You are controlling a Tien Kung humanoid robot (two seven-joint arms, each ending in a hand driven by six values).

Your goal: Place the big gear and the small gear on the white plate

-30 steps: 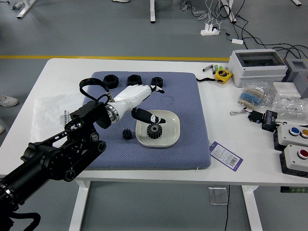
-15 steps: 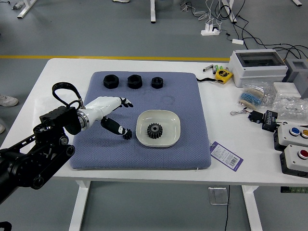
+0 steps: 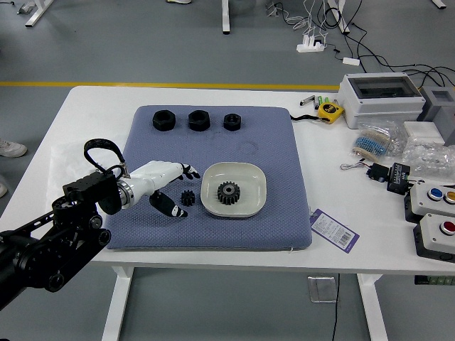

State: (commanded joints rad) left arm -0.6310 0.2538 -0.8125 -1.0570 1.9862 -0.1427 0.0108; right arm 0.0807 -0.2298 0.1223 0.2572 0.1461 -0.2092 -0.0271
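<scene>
Reaching in from the lower left of the frame, my left arm [image 3: 71, 238] brings my left hand [image 3: 151, 182] over the blue mat [image 3: 281, 177], fingers parted and grasping nothing. The small gear [image 3: 188, 198] lies on the mat left of the frame's center, between my upper fingertips and the lower one; whether any of them touches it, I cannot tell. Just to its right sits the white plate [image 3: 250, 187], and the big gear [image 3: 228, 192] rests on it, near the plate's center, teeth showing all around. Near the mat's top edge, three black nuts [image 3: 199, 120] lie in a row, apart from one another, the rightmost looking smallest. The mat lies on the white table [image 3: 387, 250]. At the upper right of the frame I see a yellow tape measure [image 3: 330, 111] near a white box [image 3: 379, 103] with a dark lid panel. A purple and white tag [image 3: 335, 230] lies tilted beside the mat's lower right edge, and two button boxes [image 3: 436, 238] stand at the right edge of the frame, one above the other in view.
</scene>
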